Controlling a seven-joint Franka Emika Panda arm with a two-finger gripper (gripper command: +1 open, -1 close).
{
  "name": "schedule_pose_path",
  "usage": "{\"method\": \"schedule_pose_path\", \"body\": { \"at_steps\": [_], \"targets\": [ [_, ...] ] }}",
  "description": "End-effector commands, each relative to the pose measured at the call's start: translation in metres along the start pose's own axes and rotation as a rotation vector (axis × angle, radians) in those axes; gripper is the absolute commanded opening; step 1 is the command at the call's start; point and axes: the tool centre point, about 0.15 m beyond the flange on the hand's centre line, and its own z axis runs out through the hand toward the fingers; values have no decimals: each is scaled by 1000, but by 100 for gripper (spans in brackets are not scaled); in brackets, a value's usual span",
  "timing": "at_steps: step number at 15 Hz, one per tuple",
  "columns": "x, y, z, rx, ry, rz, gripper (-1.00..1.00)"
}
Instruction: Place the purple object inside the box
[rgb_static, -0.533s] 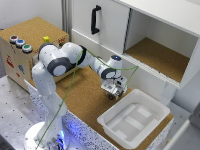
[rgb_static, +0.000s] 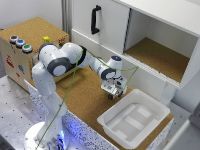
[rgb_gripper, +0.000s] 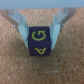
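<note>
- Notice your purple object (rgb_gripper: 40, 43): a dark purple cube with yellow letters "G" and "A" on its faces.
- It sits on the cork surface (rgb_gripper: 15, 70), squarely between the gripper (rgb_gripper: 41, 31) fingers (rgb_gripper: 22, 30), which press its two sides.
- Your arm (rgb_static: 75, 57) reaches out low over the cork, gripper (rgb_static: 112, 91) pointing down, just beside the white tub (rgb_static: 134, 120).

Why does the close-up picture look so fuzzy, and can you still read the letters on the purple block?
The wrist view is soft and blurry all over, yet the purple block between the claw fingers still shows a yellow G and A. The exterior view is blurred too; the white box looks bright and washed out, and a blue glow shines at the arm's base.
</note>
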Motion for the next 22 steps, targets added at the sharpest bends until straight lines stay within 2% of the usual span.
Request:
{"method": "schedule_pose_path", "body": {
  "at_steps": [1,5,8,9,11,12,15,22],
  "targets": [
    [-15,13,-63,24,153,67,-100],
    [-24,48,-103,17,227,163,-100],
    [-38,88,-122,-17,245,254,-100],
    [-43,104,-125,-6,245,289,-100],
    [-56,131,-126,-21,246,382,-100],
    [-62,144,-124,-2,241,433,-100],
    [-76,177,-101,3,193,603,-100],
    [-90,233,-25,-21,11,892,-100]
  ]
}}
